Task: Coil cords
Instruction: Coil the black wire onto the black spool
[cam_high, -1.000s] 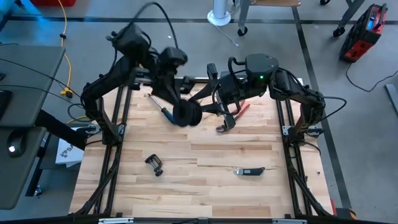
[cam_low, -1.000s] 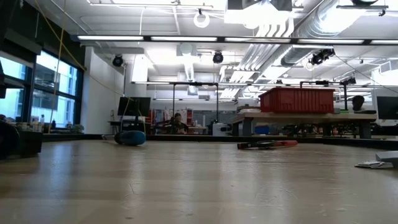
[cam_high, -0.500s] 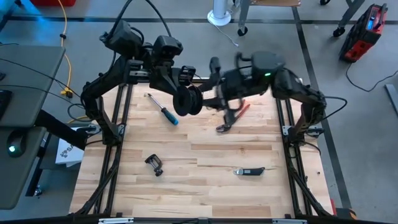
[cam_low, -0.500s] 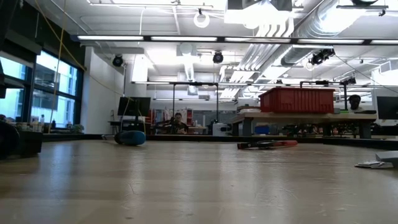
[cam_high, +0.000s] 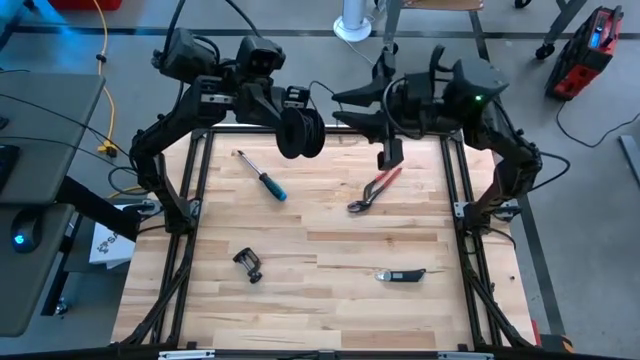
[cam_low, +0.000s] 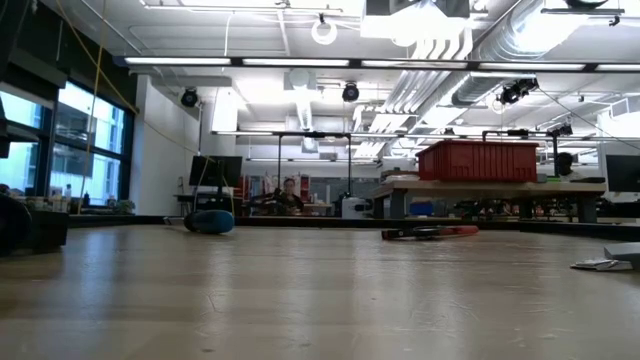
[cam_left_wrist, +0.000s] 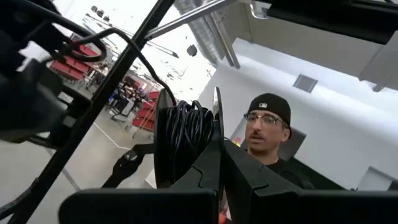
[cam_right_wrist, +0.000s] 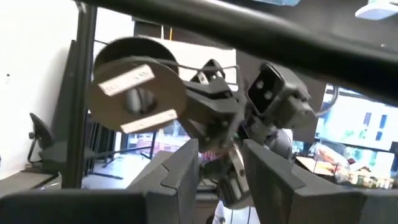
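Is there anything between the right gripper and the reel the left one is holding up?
Yes, the reel's loose cable end. The left gripper is shut on the reel, held above the table's far edge. The right gripper faces it across a gap. In the right wrist view the reel shows past the right gripper's fingers, with the frame bar alongside.

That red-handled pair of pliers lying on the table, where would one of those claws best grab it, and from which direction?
Probably around the two red handles, coming straight down from above. The red pliers lie flat on the wooden table with bare wood all round, so nothing blocks a descent. The handles are the long, slim part, and fingers set across them should close on both. The dark jaw end looks shorter and likelier to slip.
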